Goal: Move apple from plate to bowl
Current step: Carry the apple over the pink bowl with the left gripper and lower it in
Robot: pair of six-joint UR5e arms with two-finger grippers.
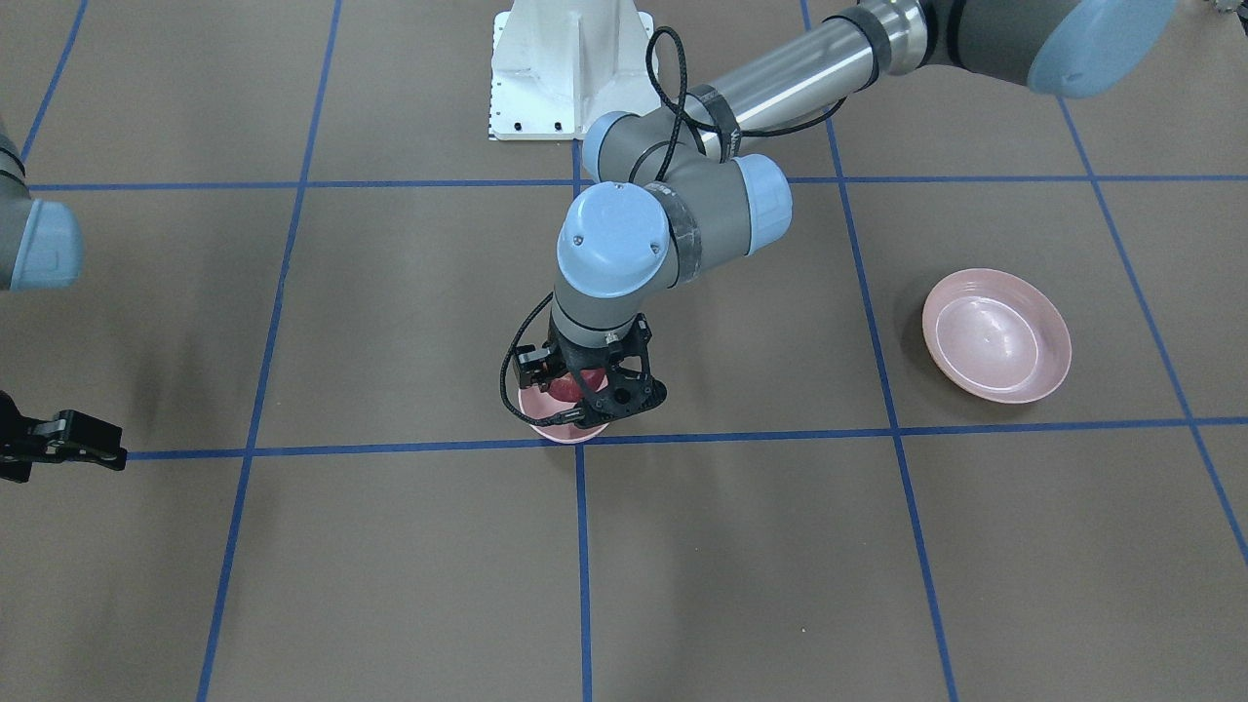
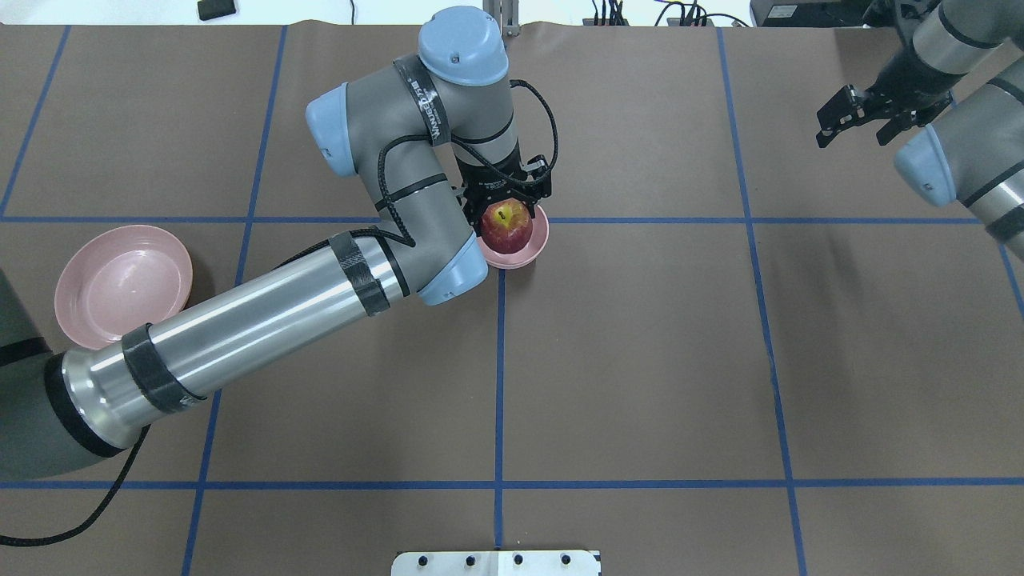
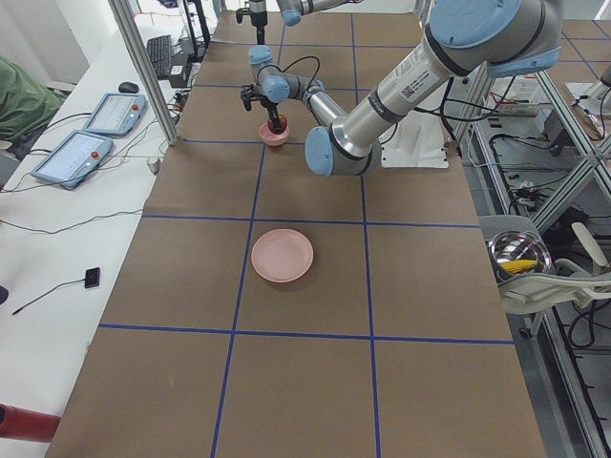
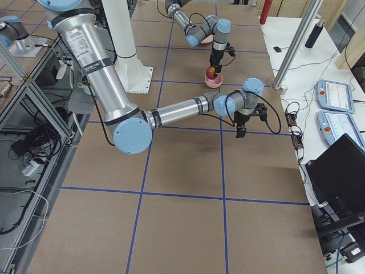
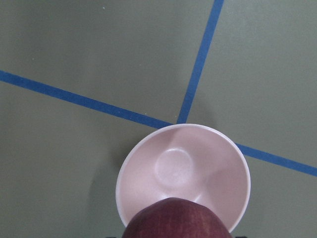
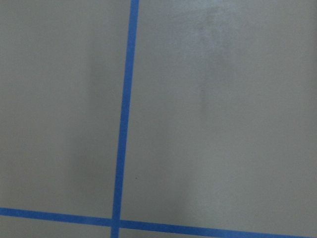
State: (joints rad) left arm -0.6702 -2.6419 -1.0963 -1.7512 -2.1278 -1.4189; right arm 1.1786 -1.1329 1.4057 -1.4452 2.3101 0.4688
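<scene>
Two pincers on this rig, but only the left pincer (image 1: 588,390) is doing anything. It's clamped on the apple (image 2: 506,225) from the sides, fingers pointing straight down and the stem hollow facing up. The apple hangs right over the bowl (image 2: 538,241). The wrist view shows the bowl's bare bottom, so I'd say the fruit isn't resting in there yet. Can't tell from these angles whether it's dead centre.

My take on the drop: get it centred first, then go down slowly and only let go once the apple is near the bottom. That bowl looks barely wider than the fruit, so the fingers get little room when they spread. A light bowl like that could skid or tip if one of them catches the rim.

Further out, the plate (image 2: 120,284) sits bare, well apart on the robot's left side of the surface (image 2: 640,360). The right pincer (image 2: 858,120) hovers far off on the other side, fingers apart, holding nothing.
</scene>
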